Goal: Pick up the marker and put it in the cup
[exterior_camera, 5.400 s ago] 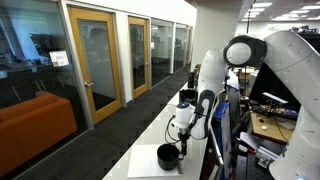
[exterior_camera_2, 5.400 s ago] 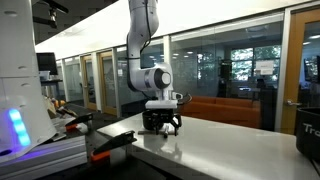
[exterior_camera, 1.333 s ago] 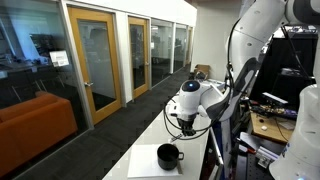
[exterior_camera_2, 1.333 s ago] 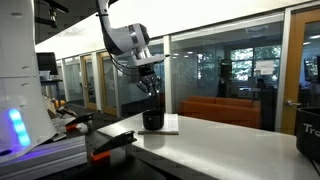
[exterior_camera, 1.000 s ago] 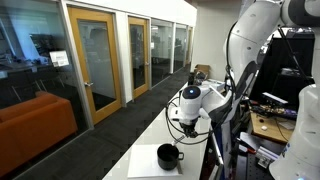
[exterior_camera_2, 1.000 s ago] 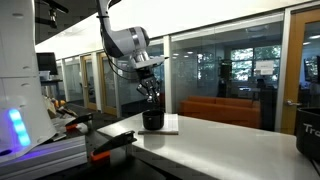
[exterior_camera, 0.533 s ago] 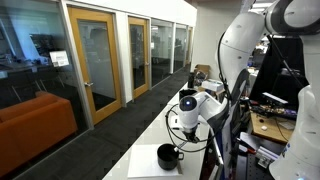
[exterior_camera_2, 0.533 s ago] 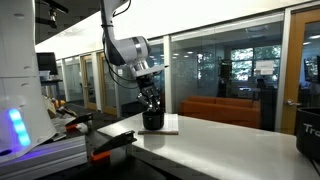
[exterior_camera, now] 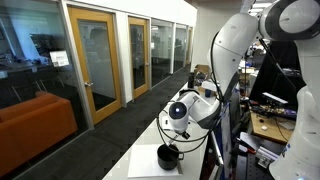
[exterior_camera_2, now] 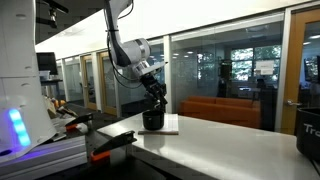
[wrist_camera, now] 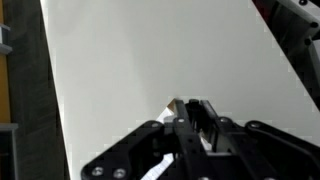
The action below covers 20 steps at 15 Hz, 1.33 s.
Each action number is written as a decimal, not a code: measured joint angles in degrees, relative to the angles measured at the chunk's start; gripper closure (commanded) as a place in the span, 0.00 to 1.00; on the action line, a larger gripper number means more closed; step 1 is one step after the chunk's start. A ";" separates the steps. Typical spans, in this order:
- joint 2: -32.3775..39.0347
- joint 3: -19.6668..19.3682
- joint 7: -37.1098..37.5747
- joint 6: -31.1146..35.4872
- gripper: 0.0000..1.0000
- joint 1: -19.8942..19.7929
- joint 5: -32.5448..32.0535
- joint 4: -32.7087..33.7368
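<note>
1. We take the black cup [exterior_camera: 167,157] [exterior_camera_2: 152,121] as the landmark. It stands upright on a white sheet [exterior_camera: 145,160] [exterior_camera_2: 170,131] that lies on the long white table [exterior_camera: 150,138] [exterior_camera_2: 230,140] [wrist_camera: 150,50].
2. The gripper [exterior_camera: 172,146] [exterior_camera_2: 155,104] [wrist_camera: 193,108] hangs directly above the cup in both exterior views. It is tilted, and its fingertips are just over the rim. We cannot tell whether they touch it.
3. In the wrist view the 2 fingers [wrist_camera: 208,118] are drawn close together, with only a narrow gap between them. A slim pale piece beside the fingertips appears to be the marker [wrist_camera: 174,104], clamped between the fingers. It is too small to make out fully. The exterior views do not show it clearly.
4. The marker therefore sits at the gripper, above the cup's mouth. The cup itself does not show in the wrist view, which shows white table, a corner of the sheet and dark floor past the table's edge.
5. The white arm [exterior_camera: 235,40] [exterior_camera_2: 115,30] rises from the gripper and arches high over the cup.
6. Well apart from the cup, beyond the table's edge, we see an orange sofa [exterior_camera: 35,125] [exterior_camera_2: 215,108] and wood-framed glass doors [exterior_camera: 95,65].
</note>
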 measured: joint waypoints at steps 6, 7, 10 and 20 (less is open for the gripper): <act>2.41 1.92 5.93 -6.73 0.95 0.72 -9.60 0.72; 2.72 2.20 6.56 -7.51 0.95 0.72 -10.63 0.72; 2.95 2.93 7.62 -9.29 0.95 0.70 -12.64 0.72; 4.19 5.73 8.64 -9.77 0.95 0.59 -13.96 0.67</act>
